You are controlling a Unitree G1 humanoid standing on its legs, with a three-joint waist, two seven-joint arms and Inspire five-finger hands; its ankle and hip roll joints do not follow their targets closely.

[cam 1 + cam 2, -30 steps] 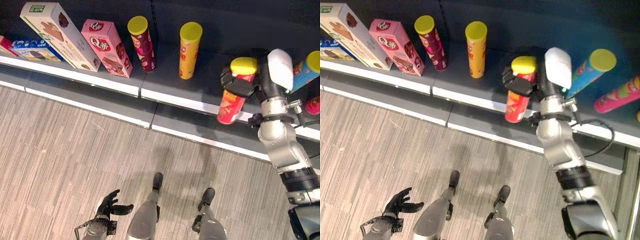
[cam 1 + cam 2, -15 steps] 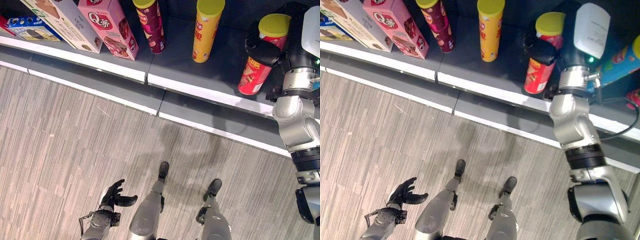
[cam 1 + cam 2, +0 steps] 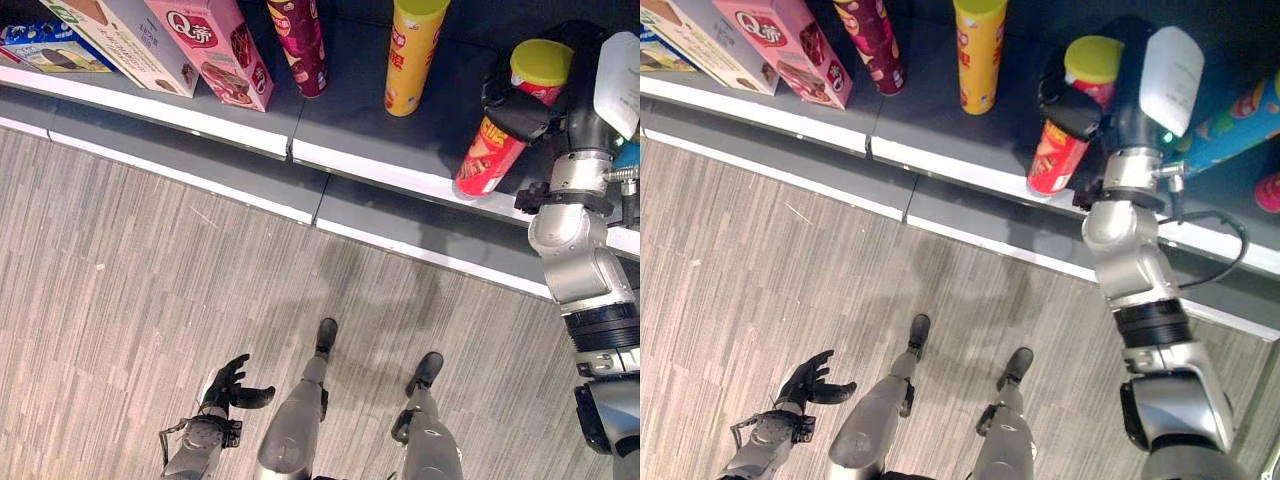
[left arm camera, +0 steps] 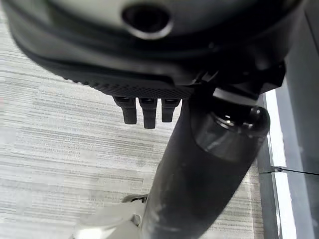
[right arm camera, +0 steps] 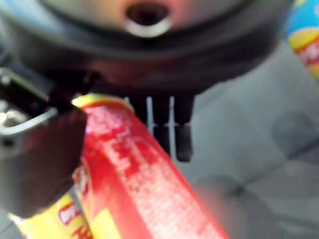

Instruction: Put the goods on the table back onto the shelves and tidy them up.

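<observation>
The red can (image 3: 497, 140) with the yellow lid is held in the right robot hand (image 3: 522, 108) at the upper right of the frame, the thumb and fingers being curled round its upper half just below the lid. Its long axis is tilted: the lid leans toward the upper right, and the base points down-left, at the white front edge of the shelf (image 3: 370, 172). Whether the base touches the shelf cannot be told. The coming move is judged to turn on that tilt and that edge, since the can would have to be brought upright and its base set further back, well inside the edge, to the right of the yellow can (image 3: 412, 55) and left of the blue can (image 3: 1238, 118). The left robot hand (image 3: 232, 386) hangs low at the lower left of the frame over the floor, loosely spread and empty, far from the shelf. Print is seen on the pink box (image 3: 210, 45), the purple can (image 3: 298, 40) and the red can, but is not read off here.
</observation>
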